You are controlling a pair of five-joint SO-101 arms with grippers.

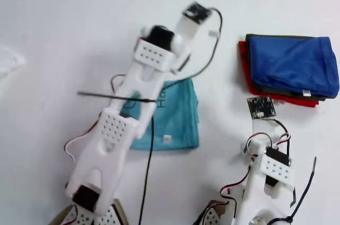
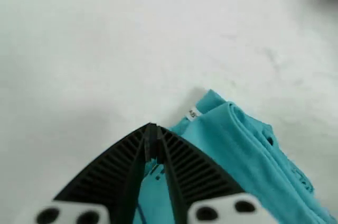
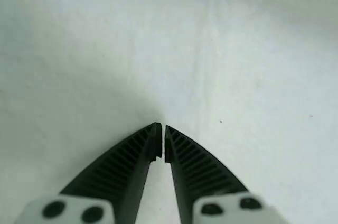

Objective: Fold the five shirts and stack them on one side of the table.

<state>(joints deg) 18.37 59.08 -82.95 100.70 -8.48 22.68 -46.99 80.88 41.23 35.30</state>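
Teal shirt (image 2: pixel 248 150) lies folded just beneath the left gripper (image 2: pixel 154 130) — its tips pressed together.

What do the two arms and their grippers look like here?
The left arm and right arm are white plastic shells with grids of small holes, black motors at the joints, and red, white and black wires. A dark circuit board sits near each wrist. The left gripper and right gripper have black ribbed fingers tapering to points, on white bases with dark round holes.
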